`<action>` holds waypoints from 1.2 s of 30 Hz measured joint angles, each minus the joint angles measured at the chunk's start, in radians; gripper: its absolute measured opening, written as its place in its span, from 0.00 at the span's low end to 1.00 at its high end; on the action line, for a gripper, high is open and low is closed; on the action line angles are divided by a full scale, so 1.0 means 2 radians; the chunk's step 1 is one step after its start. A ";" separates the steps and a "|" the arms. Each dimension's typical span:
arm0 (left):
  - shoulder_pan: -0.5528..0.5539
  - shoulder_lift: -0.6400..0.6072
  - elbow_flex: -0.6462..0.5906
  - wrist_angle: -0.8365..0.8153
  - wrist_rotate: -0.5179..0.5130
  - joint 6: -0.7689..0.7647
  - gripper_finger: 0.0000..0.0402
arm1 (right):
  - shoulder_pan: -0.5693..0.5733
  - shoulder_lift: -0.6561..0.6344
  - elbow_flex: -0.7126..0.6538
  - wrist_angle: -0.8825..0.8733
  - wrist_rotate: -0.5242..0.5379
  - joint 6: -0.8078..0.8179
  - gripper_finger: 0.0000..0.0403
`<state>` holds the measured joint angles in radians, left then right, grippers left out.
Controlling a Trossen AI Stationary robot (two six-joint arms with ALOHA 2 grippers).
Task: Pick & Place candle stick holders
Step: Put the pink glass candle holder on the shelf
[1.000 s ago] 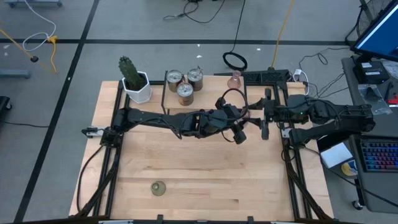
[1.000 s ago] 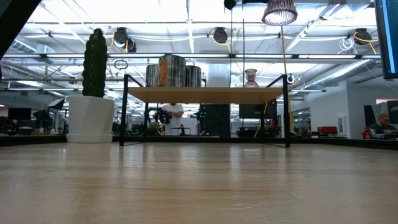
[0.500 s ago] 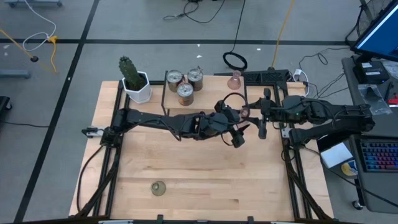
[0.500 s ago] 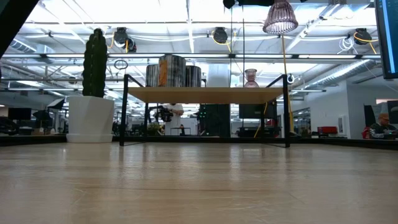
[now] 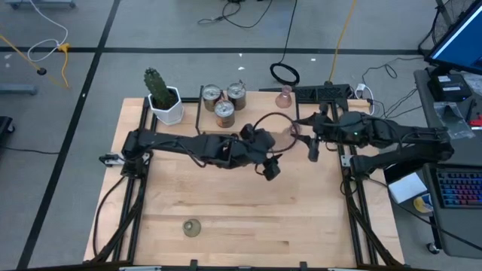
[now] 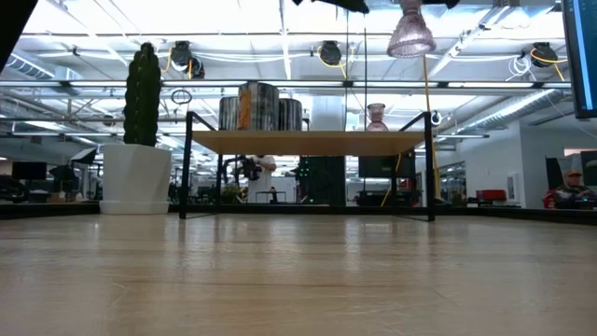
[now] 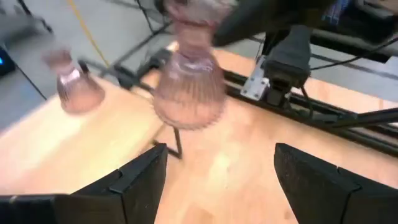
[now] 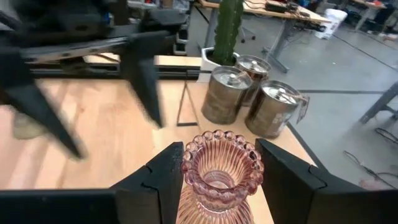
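Observation:
A ribbed pink glass candle stick holder hangs in the air in front of the raised shelf, with my right gripper shut on it. My left gripper stands open a short way from it, toward the table's left, with nothing between its fingers. Three silvery cans and another pink holder stand on the shelf. An olive-green holder stands on the table near the front edge. My right gripper pinches the pink holder's ribbed body between its two fingers, one on each side, just under the beaded rim. The fingers come roughly level from the table's right side. The holder is lifted clear, high above the tabletop.
A green cactus in a white pot stands at the table's far left corner, beside the shelf. Black frame rails run along the table's left and right sides. Bare wood lies across the table's middle.
My left gripper has drawn back from the pink holder toward the table's left edge and turned as it went. The holder stays up in my right gripper, which has kept its place.

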<state>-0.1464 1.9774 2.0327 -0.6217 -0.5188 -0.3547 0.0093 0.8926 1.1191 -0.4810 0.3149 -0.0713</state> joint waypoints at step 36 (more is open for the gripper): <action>-0.146 -0.005 -0.001 -0.366 -0.081 -0.363 0.73 | -0.219 0.251 0.001 0.286 -0.055 -0.053 0.42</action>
<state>-0.4388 1.9678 2.0308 -1.3527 -0.6816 -1.0812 -0.4283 1.3938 1.1202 0.0919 0.2058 -0.1766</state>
